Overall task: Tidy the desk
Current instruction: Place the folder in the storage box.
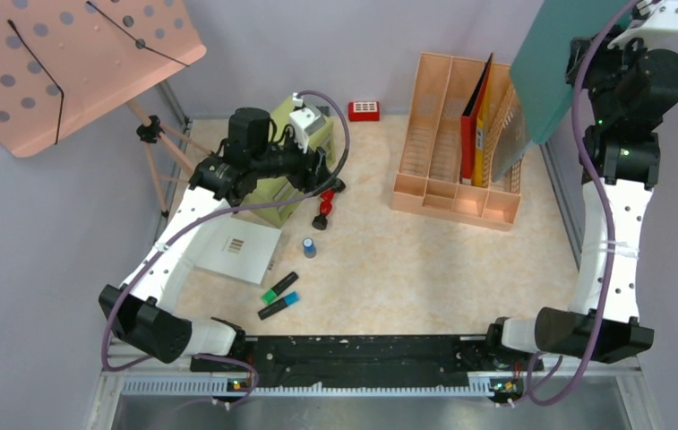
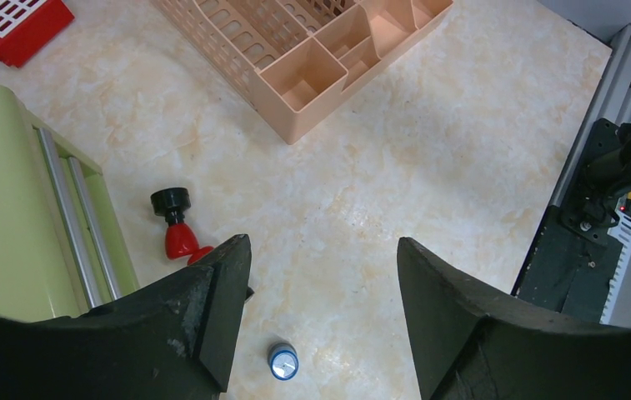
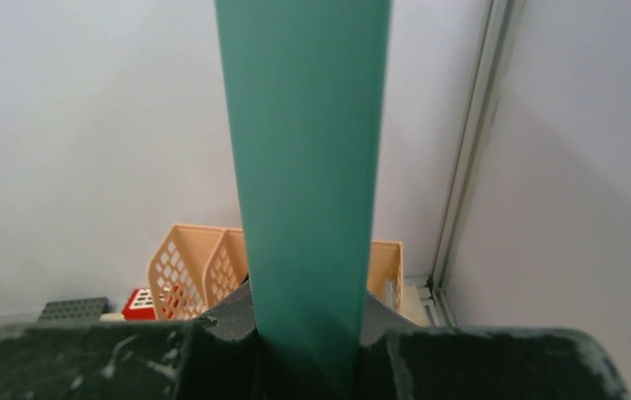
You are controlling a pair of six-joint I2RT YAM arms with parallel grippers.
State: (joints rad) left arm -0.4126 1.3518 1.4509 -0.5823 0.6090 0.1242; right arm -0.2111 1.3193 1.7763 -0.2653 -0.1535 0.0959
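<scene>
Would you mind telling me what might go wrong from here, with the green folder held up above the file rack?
1. The right pincer grips the green folder by one edge, tilted above the file rack; it may slip, or catch the red and yellow folders standing there.
2. The open left pincer hovers well above the red knobbed piece and the small blue-capped item; either might get knocked and roll.

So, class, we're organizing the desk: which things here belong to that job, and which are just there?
Job: desk, teal folder in the right fingers, peach organizer, two highlighters, blue-capped cylinder, red-and-black piece, white booklet, red box.
Just there: perforated board, tripod, front rail.
</scene>
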